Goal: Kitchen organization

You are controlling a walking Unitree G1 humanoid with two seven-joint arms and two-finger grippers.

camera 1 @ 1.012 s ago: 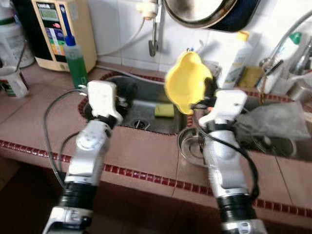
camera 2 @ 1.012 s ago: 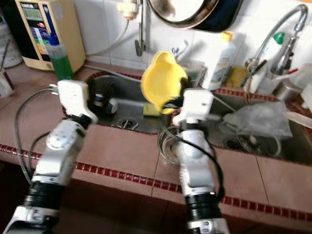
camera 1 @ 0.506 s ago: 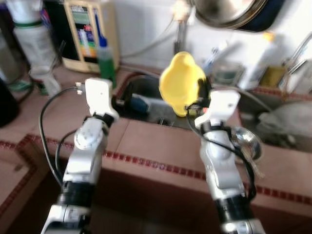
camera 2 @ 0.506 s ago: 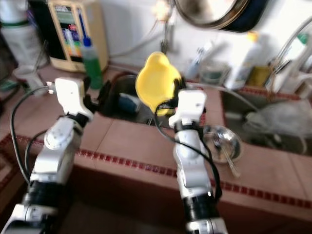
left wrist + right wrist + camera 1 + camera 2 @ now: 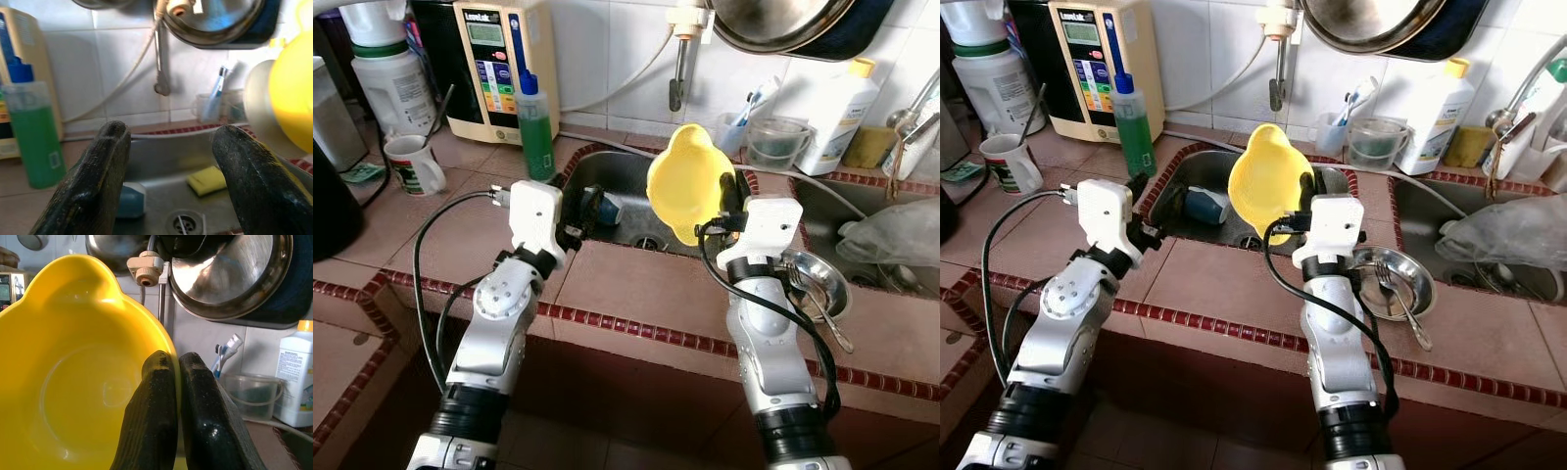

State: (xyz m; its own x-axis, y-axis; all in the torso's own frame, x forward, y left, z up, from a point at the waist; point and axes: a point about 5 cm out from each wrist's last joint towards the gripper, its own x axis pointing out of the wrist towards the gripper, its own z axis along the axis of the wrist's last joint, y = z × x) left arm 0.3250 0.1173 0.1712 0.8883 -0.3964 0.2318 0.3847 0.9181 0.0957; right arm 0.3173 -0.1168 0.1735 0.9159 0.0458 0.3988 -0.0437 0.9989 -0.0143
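My right gripper [image 5: 177, 369] is shut on the rim of a yellow plastic bowl [image 5: 689, 182], holding it tilted on edge above the near rim of the left sink [image 5: 628, 172]. The bowl's inside [image 5: 83, 382] faces the right wrist camera. My left gripper [image 5: 168, 142] is open with nothing between its fingers and hovers over the left edge of the same sink [image 5: 1175, 191]. In the sink lie a blue item [image 5: 610, 206] and a yellow sponge [image 5: 208, 178] near the drain.
A steel bowl [image 5: 830, 274] holding a fork sits on the tiled counter right of my right arm. A green soap bottle [image 5: 536, 122], a mug [image 5: 411, 162] and a water purifier [image 5: 489, 64] stand at the left. A pan [image 5: 783, 20] hangs above. A plastic bag [image 5: 901, 225] lies in the right sink.
The camera has shifted back and steadied, so more of the counter's left side shows. My right gripper still holds the yellow bowl over the sink; the left stays open.
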